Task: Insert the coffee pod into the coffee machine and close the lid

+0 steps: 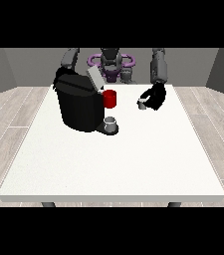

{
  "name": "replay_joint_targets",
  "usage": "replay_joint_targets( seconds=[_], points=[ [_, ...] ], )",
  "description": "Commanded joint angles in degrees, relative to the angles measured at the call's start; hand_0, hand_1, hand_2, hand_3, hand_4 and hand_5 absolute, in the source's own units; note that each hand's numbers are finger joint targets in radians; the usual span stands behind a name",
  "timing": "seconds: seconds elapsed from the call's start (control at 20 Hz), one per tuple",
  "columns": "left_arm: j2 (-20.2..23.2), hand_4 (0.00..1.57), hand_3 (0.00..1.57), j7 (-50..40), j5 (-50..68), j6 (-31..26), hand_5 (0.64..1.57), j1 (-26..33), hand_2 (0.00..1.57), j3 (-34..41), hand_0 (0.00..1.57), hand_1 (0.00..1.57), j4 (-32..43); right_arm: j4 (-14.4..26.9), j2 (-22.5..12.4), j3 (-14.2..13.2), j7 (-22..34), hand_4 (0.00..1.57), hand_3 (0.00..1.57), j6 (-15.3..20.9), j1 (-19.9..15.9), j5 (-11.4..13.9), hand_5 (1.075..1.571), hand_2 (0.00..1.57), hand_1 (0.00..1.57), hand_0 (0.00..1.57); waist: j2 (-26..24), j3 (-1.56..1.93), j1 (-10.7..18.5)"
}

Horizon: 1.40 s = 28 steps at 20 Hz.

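**Pod in hand, lid standing open**

The hand at the view's right (pixel 155 96) is hovering above the tabletop (pixel 113 159) near its far edge, right of centre, and its fingers are curling round a small pale coffee pod (pixel 142 104), which is sticking out on the side facing the coffee machine (pixel 78 103). The machine is sitting toward the far left corner with its grey lid (pixel 93 77) tilting up, open. A red pod holder is sticking out from the machine's side, and a small grey cup (pixel 111 122) is resting on its drip base.

The pod is likely light, stiff and smooth-sided, so it is asking for a pinch across its side wall, leaving the end free to enter the slot. It could twist in the grasp if nudged against the rim. How the fingertips are meeting it is hard to tell at this size.

The other hand seems to be hiding behind the machine.
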State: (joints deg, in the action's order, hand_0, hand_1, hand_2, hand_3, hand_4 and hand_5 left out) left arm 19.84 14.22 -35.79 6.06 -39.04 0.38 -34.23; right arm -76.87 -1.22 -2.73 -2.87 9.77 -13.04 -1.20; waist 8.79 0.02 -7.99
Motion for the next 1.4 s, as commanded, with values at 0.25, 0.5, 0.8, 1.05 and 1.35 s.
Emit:
replay_joint_targets(
  seconds=[0.25, 0.5, 0.8, 1.05, 1.35],
  points=[
    [0.42, 0.53, 1.32, -0.39, 0.93, -7.67, 1.571, -6.04, 1.33, 0.25, 1.24, 1.24, -4.80, 6.15, 0.44, -0.57, -6.11, 0.49, 0.00, -1.73, 2.03, -0.57, 1.571, 0.00, 0.00, 0.00, -2.50, -0.01, 0.63],
    [3.83, 0.57, 1.29, 0.69, 1.02, -11.23, 1.571, -7.68, 1.33, 1.58, 1.25, 1.25, -3.99, 1.43, -0.76, 1.68, 1.29, 0.41, 0.00, -3.12, 1.64, -0.47, 1.571, 0.00, 0.00, 0.00, -4.62, -0.04, -2.19],
    [5.37, 0.56, 1.29, -0.99, 1.63, -13.39, 1.571, -12.52, 1.33, 3.74, 1.25, 1.25, -4.61, 0.96, -1.99, 0.67, -0.52, 0.48, 0.00, -5.56, 0.40, -2.88, 1.571, 0.00, 0.00, 0.00, -2.82, -0.02, -3.97],
    [8.03, 0.52, 1.23, -3.89, 1.41, -15.43, 1.571, -20.58, 1.22, 5.13, 1.07, 1.07, -5.30, 1.57, 1.13, 2.37, -3.12, 0.50, 0.00, -0.16, -4.14, 0.59, 1.571, 0.00, 0.00, 0.00, 0.70, -0.02, -4.11],
    [5.30, 0.48, 1.20, -6.19, 2.00, -12.93, 1.571, -22.07, 1.26, 6.72, 1.24, 1.24, -4.31, -0.30, -0.30, 2.13, 1.15, 0.49, 0.00, -0.07, -5.82, 1.05, 1.571, 0.00, 0.00, 0.00, 1.60, -0.03, -5.85]
  ],
)
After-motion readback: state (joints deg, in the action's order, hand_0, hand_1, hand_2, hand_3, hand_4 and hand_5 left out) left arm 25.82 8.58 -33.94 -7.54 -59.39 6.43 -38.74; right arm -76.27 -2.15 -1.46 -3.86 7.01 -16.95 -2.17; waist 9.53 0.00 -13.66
